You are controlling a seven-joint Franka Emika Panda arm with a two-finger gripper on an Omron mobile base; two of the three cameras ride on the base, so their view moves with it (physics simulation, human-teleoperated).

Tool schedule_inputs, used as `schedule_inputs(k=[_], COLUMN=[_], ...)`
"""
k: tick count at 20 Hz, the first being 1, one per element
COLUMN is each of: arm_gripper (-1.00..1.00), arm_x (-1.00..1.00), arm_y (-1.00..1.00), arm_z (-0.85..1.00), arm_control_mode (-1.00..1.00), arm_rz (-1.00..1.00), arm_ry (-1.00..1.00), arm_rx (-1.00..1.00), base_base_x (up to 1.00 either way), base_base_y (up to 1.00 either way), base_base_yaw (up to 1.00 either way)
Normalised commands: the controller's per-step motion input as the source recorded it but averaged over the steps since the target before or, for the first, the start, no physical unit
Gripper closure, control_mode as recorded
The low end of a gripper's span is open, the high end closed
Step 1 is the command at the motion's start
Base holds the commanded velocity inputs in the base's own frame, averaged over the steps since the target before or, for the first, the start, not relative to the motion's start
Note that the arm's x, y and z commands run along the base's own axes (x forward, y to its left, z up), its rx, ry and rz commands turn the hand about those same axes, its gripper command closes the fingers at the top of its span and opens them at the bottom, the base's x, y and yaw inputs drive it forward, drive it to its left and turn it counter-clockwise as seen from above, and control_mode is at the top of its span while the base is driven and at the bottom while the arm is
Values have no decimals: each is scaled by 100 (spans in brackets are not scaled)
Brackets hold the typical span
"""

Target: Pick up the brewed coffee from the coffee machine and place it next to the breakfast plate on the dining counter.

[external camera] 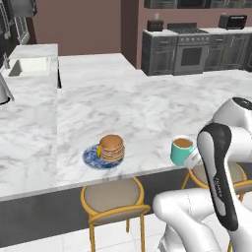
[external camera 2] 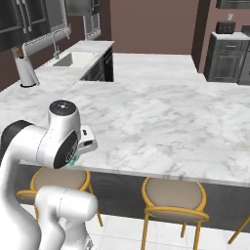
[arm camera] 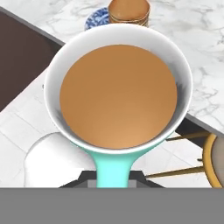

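Brewed coffee: a small teal mug (external camera: 182, 150) with a white inside, filled nearly to the rim with flat brown liquid; it is held upright and level in the air, just off the near edge of the dining counter, at the end of the robot's hand, to the right of the breakfast plate and apart from it
Mug from above: in the hand view the mug (arm camera: 119, 96) takes up most of the frame, its teal handle running straight down toward the camera between the finger bases
Gripper: the gripper (external camera: 193, 156) meets the mug's right side in the left base view; the fingertips are hidden behind the mug and handle, but they are holding it
Mug contact with counter: none, the base is held in the air just off the marble's near edge
Breakfast plate: a round blue patterned plate (external camera: 91, 158) near the counter's front edge, holding a stack of golden-brown pancakes (external camera: 112, 148) that stands upright and leans little; in the hand view the pancakes (arm camera: 129, 12) show just beyond the mug's far rim
Dining counter: white marble with grey veining (external camera: 138, 108), wide and running back toward a sink (external camera 2: 73, 59) set in the adjoining top
Sink: a pale rectangular basin with a curved tap behind it; what it holds cannot be made out
Stools: round yellow-framed stools (external camera: 112, 198) with tan seats tucked under the counter's front edge
Far wall: dark grey cabinets and a range (external camera: 191, 49)
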Motion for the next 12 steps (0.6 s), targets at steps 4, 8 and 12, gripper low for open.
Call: schedule_inputs(k=[4,8,12], arm_gripper=[100,100,100], arm_x=[81,76,48], arm_y=[11,8,3], arm_z=[-35,-33,-16], arm_control_mode=[-100,-100,-100], arm_rz=[-13,-1,0], arm_ry=[0,0,0], arm_rx=[0,0,0], base_base_x=[0,0,0], base_base_y=[0,0,0], base_base_yaw=[0,0,0])
